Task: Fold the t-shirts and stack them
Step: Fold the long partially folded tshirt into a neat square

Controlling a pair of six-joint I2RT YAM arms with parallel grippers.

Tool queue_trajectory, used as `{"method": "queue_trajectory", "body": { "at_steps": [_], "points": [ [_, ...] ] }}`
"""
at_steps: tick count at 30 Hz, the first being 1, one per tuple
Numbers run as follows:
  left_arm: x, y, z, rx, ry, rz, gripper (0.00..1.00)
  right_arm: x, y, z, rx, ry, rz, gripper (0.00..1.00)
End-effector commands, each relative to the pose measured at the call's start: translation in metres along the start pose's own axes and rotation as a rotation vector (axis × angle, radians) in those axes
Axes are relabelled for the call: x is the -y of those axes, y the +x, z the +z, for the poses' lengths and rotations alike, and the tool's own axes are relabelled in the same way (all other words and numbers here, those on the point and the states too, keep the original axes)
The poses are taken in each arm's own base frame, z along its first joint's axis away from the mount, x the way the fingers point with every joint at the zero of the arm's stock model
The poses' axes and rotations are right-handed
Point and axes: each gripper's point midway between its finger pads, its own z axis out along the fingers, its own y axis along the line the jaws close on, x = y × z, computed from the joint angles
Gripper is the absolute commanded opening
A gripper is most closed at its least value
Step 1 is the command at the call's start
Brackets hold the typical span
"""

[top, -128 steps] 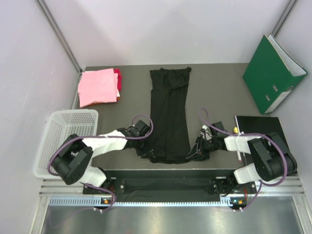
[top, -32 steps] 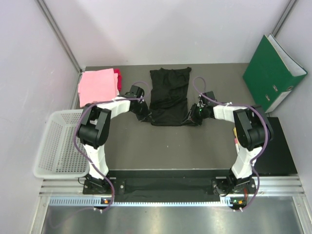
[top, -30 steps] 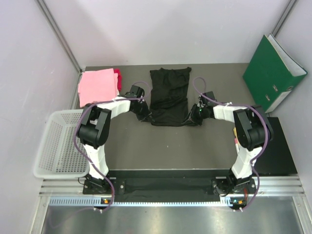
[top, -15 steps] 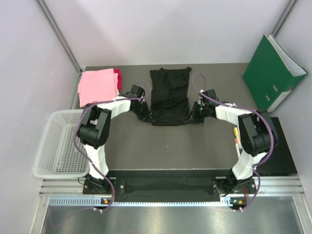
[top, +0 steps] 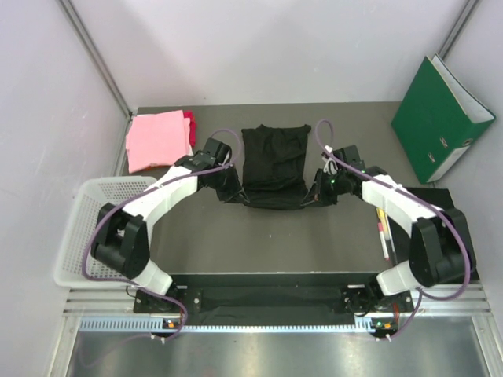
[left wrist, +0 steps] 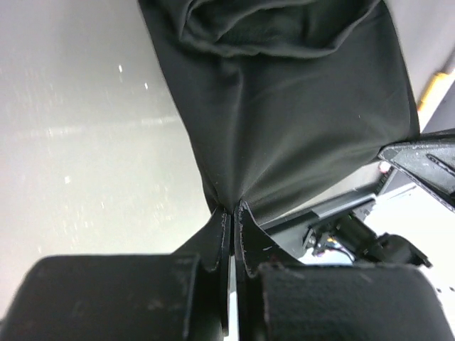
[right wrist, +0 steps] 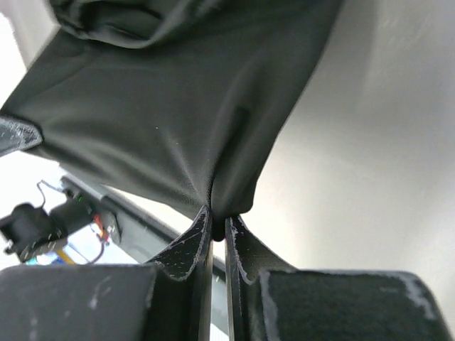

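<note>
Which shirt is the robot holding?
The black t-shirt, pinched by the left gripper and right gripper; the light pink shirt and red shirt lie aside.

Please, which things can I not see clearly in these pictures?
- The black t-shirt, all views: its folds hide any print.
- The red shirt, top view: mostly covered by the light pink shirt.
- The left gripper and right gripper: shut on the black t-shirt in the wrist views; fingertips too small in the top view.

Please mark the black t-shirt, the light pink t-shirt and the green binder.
black t-shirt (top: 273, 157): top external view, middle of the cloth.
light pink t-shirt (top: 156, 140): top external view, centre of its upper face.
green binder (top: 436, 118): top external view, on its green cover.
</note>
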Motion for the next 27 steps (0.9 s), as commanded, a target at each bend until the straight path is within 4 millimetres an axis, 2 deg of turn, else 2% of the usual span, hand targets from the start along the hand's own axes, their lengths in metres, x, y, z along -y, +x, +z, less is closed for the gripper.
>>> {"method": "queue_trajectory", "body": {
  "at_steps": [1, 2, 6, 8, 12, 19, 21, 22, 23, 27],
  "points": [
    [0.01, 0.006, -0.036, 0.026, -0.003, -0.012, 0.0, -0.023, 0.013, -0.038, -0.014, -0.036, -0.063, 0.0],
    [0.019, 0.003, -0.045, 0.046, 0.015, 0.001, 0.0, -0.028, 0.013, -0.047, 0.002, -0.045, -0.077, 0.0],
    [0.032, -0.009, -0.064, 0.101, 0.024, 0.044, 0.0, -0.046, -0.004, -0.074, 0.064, -0.043, -0.147, 0.0],
    [0.036, -0.018, -0.069, 0.129, 0.02, 0.065, 0.0, -0.048, -0.011, -0.078, 0.083, -0.027, -0.167, 0.0],
    [0.05, -0.034, -0.073, 0.17, 0.035, 0.089, 0.0, -0.064, -0.037, -0.087, 0.158, -0.037, -0.199, 0.0],
    [0.07, -0.073, -0.066, 0.249, 0.05, 0.135, 0.0, -0.063, -0.071, -0.075, 0.221, -0.003, -0.243, 0.0],
    [0.076, -0.085, -0.058, 0.254, 0.057, 0.145, 0.0, -0.064, -0.082, -0.069, 0.233, 0.004, -0.262, 0.0],
    [0.074, -0.092, -0.047, 0.247, 0.049, 0.142, 0.0, -0.06, -0.087, -0.062, 0.225, 0.021, -0.258, 0.0],
    [0.082, -0.099, -0.049, 0.262, 0.063, 0.152, 0.0, -0.058, -0.092, -0.061, 0.23, 0.031, -0.27, 0.0],
    [0.092, -0.122, -0.035, 0.265, 0.076, 0.163, 0.0, -0.058, -0.119, -0.05, 0.255, 0.04, -0.288, 0.01]
  ]
}}
